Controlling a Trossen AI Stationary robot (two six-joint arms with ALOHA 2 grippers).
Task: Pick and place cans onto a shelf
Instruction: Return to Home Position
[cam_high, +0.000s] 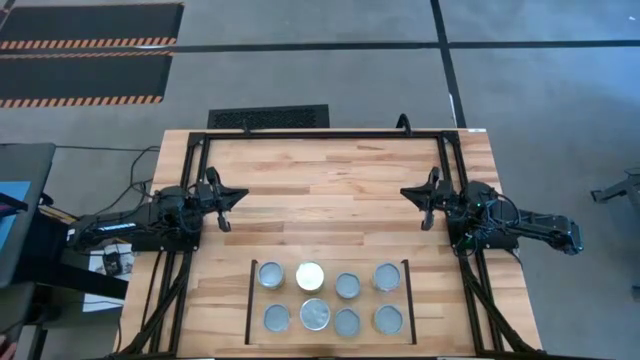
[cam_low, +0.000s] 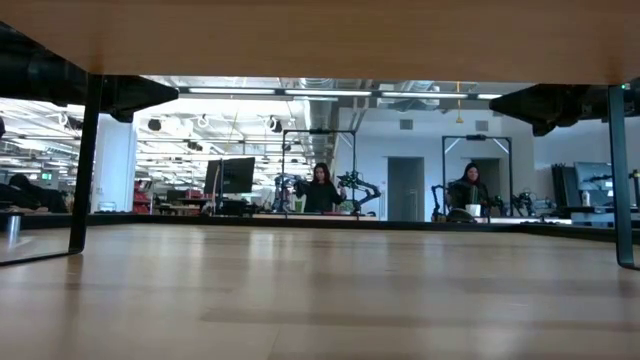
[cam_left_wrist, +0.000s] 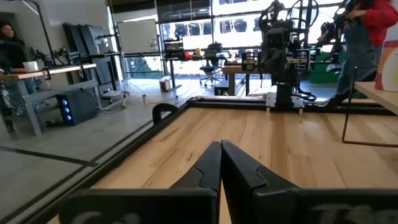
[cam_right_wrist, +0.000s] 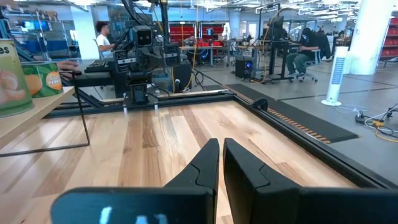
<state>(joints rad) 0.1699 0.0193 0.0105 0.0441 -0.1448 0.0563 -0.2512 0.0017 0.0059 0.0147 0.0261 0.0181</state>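
I see both arms at the sides of the worktop (cam_high: 330, 180), well apart from the cans. The left gripper (cam_high: 238, 196) is near the left edge and points toward the middle. In its wrist view the two fingers (cam_left_wrist: 208, 168) are pressed together and hold nothing. The right gripper (cam_high: 407, 192) is opposite, near the right edge, and also points inward. Its fingers (cam_right_wrist: 239, 165) are closed on each other, with only a thin line between them, and they are empty too. The two grippers face each other across bare wood.

All eight cans (cam_high: 347, 285) stand upright on the shelf (cam_high: 330, 300), between its two thin black bars (cam_high: 249, 300), in the lower part of the high view. They make two rows of four, near one another. In the row closer to the arms, the second from the left is the white-topped can (cam_high: 311, 276). Just beside it, in the other row, is the wider can (cam_high: 315, 314). The other tops are silver-grey. At the edge of the right wrist view I can see labels (cam_right_wrist: 15, 78) in orange and green. Far in the room behind, two people (cam_low: 321, 188) show in the low view.
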